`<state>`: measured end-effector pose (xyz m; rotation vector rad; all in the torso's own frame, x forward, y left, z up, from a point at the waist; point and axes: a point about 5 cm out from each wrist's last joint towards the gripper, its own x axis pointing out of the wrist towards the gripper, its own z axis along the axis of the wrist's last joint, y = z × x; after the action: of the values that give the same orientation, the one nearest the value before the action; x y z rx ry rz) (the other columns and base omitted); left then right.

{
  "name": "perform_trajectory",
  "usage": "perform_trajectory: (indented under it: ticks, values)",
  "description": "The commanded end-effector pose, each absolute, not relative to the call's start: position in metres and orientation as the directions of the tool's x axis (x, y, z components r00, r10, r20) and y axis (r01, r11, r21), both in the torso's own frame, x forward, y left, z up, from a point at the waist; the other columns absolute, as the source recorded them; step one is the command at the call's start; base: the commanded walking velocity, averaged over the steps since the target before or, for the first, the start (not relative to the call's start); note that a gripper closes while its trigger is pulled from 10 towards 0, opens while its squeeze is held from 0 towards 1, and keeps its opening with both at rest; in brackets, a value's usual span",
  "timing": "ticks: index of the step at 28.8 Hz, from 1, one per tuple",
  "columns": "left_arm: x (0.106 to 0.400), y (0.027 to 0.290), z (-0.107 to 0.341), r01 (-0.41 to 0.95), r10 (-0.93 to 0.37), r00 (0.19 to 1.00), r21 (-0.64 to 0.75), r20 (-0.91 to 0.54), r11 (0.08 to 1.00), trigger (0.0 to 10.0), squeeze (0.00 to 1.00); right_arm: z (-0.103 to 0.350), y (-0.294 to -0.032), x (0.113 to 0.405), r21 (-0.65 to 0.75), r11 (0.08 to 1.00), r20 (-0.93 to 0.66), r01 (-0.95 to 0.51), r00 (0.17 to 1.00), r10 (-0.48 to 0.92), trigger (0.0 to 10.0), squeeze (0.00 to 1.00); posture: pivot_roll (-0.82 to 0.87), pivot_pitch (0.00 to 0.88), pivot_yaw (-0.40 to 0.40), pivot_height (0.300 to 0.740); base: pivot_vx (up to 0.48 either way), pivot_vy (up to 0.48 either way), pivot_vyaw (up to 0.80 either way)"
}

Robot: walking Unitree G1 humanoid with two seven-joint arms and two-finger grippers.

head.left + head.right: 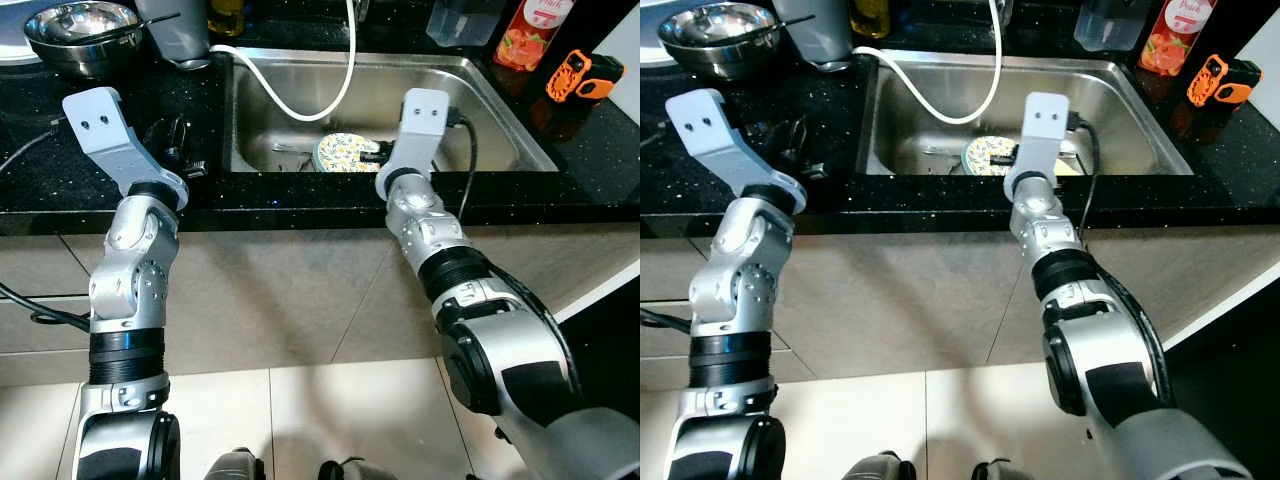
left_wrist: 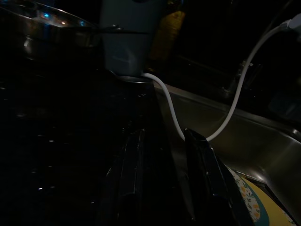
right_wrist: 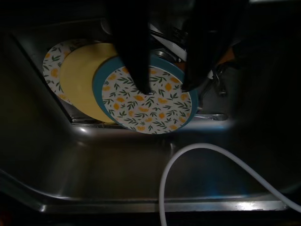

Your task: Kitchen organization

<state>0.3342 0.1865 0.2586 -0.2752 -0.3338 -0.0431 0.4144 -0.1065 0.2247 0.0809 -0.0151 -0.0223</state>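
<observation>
A steel sink [image 1: 500,115] holds a stack of plates. On top lies a lemon-patterned plate with a blue rim [image 3: 148,101], over a plain yellow plate [image 3: 80,77] and another patterned plate [image 3: 51,60]. My right gripper [image 3: 165,88] hangs open just above the top plate, fingers pointing sideways towards it, with nothing between them. In the eye views the same plate [image 1: 343,153] sits beside that gripper [image 1: 372,153]. My left gripper [image 1: 175,145] is open and empty over the black counter [image 1: 60,170], left of the sink; its two fingers [image 2: 134,169] point towards the sink's edge.
A white hose [image 1: 300,100] loops down into the sink. Cutlery [image 3: 211,115] lies beside the plates. A steel bowl [image 1: 80,30] and a grey jug [image 1: 175,30] stand at the back left. A red juice bottle [image 1: 530,30] and an orange tool [image 1: 580,75] are on the right.
</observation>
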Motion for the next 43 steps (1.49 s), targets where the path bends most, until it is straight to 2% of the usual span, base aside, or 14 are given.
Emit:
perform_trajectory:
  ticks: [1, 3, 4, 6, 7, 10, 14, 20, 24, 43]
  values:
    - [0.333, 0.185, 0.258, 0.086, 0.002, 0.946, -0.254, 0.325, 0.963, 10.0, 0.00, 0.226, -0.111, 0.414, 0.187, 0.982, 0.056, 0.017, 0.998, -0.028, 10.0, 1.00, 0.18, 0.105, -0.089, 0.740, 0.000, 0.000, 0.00]
    - [0.333, 0.185, 0.258, 0.086, 0.002, 0.946, -0.254, 0.325, 0.963, 10.0, 0.00, 0.226, -0.111, 0.414, 0.187, 0.982, 0.056, 0.017, 0.998, -0.028, 10.0, 1.00, 0.18, 0.105, -0.089, 0.740, 0.000, 0.000, 0.00]
    - [0.333, 0.185, 0.259, 0.086, 0.000, 0.946, -0.251, 0.325, 0.964, 10.0, 0.00, 0.264, -0.122, 0.410, 0.335, 0.942, 0.271, -0.031, 0.960, -0.065, 10.0, 0.00, 0.18, 0.101, -0.085, 0.740, 0.000, 0.000, 0.00]
    - [0.333, 0.185, 0.259, 0.086, 0.000, 0.946, -0.251, 0.325, 0.964, 10.0, 0.00, 0.264, -0.122, 0.410, 0.335, 0.942, 0.271, -0.031, 0.960, -0.065, 10.0, 0.00, 0.18, 0.101, -0.085, 0.740, 0.000, 0.000, 0.00]
    - [0.333, 0.185, 0.259, 0.085, 0.000, 0.946, -0.247, 0.324, 0.965, 10.0, 0.00, 0.279, -0.126, 0.407, 0.364, 0.929, 0.350, -0.066, 0.934, -0.071, 10.0, 0.00, 0.18, 0.098, -0.083, 0.740, 0.000, 0.000, 0.00]
    - [0.334, 0.185, 0.259, 0.082, 0.001, 0.946, -0.244, 0.324, 0.966, 10.0, 0.00, 0.290, -0.128, 0.402, 0.378, 0.919, 0.404, -0.108, 0.913, -0.059, 10.0, 0.00, 0.17, 0.094, -0.081, 0.740, 0.000, 0.000, 0.00]
    - [0.337, 0.192, 0.257, 0.045, 0.032, 0.951, -0.240, 0.309, 0.970, 10.0, 0.00, 0.283, -0.127, 0.379, 0.353, 0.908, 0.468, -0.224, 0.883, 0.036, 10.0, 0.00, 0.16, 0.079, -0.074, 0.740, 0.000, 0.000, 0.00]
    - [0.339, 0.194, 0.257, 0.024, 0.051, 0.949, -0.233, 0.310, 0.972, 10.0, 0.00, 0.270, -0.129, 0.373, 0.358, 0.905, 0.448, -0.231, 0.893, 0.051, 10.0, 0.00, 0.15, 0.071, -0.067, 0.740, 0.000, 0.000, 0.00]
    - [0.344, 0.196, 0.257, -0.011, 0.083, 0.950, -0.233, 0.302, 0.972, 10.0, 0.00, 0.259, -0.131, 0.370, 0.367, 0.903, 0.431, -0.226, 0.901, 0.051, 10.0, 0.00, 0.15, 0.064, -0.062, 0.740, 0.480, 0.000, 0.00]
    - [0.345, 0.196, 0.255, -0.013, 0.082, 0.949, -0.225, 0.303, 0.974, 10.0, 0.00, 0.254, -0.130, 0.363, 0.342, 0.908, 0.400, -0.241, 0.912, 0.092, 10.0, 0.00, 0.15, 0.057, -0.063, 0.740, 0.409, 0.000, 0.00]
